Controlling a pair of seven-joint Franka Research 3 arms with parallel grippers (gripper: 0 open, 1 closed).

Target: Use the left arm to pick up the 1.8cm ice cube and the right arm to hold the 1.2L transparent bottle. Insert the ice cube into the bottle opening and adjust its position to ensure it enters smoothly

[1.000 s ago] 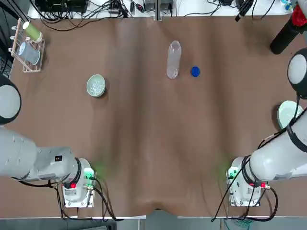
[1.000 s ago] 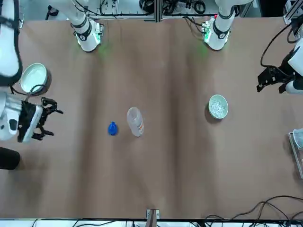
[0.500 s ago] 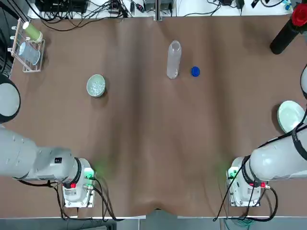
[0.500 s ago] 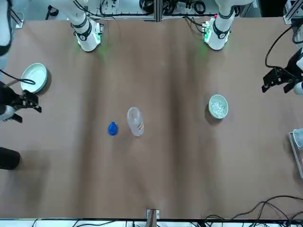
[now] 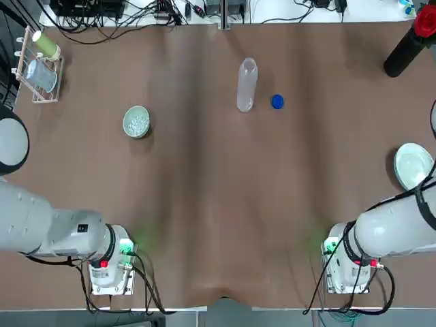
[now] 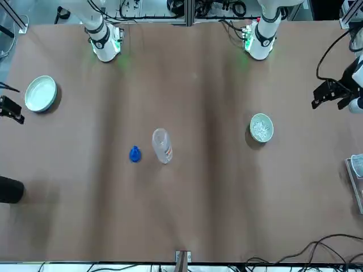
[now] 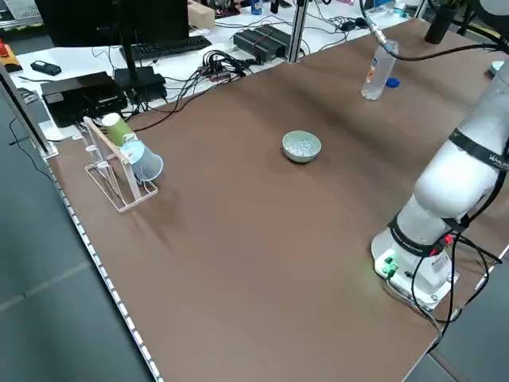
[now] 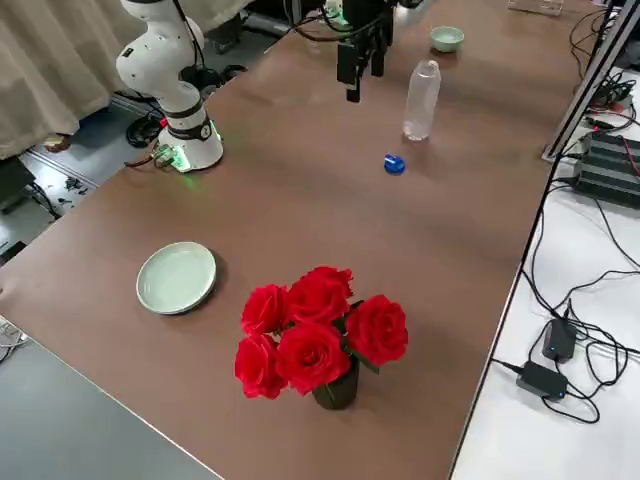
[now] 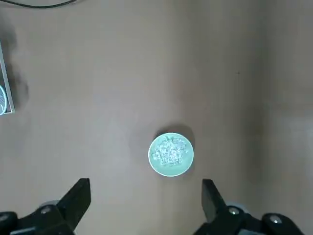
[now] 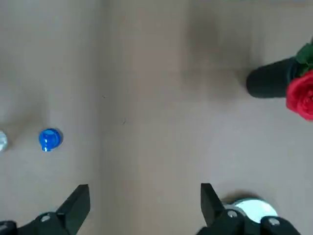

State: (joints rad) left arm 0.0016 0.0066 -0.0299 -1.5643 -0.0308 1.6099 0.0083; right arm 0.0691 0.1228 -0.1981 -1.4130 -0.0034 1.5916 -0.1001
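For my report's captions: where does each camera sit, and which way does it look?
Top: overhead, looking down; left arm and right arm at bottom; shares the bottle with front.
Front: opposite the robot, facing it; arm bases at top.
Left side: raised, diagonal over the bowl; left arm.
Right side: raised, behind the roses; right arm.
Left wrist: above the bowl; open left pincer.
Right wrist: above the blue cap; open right pincer.
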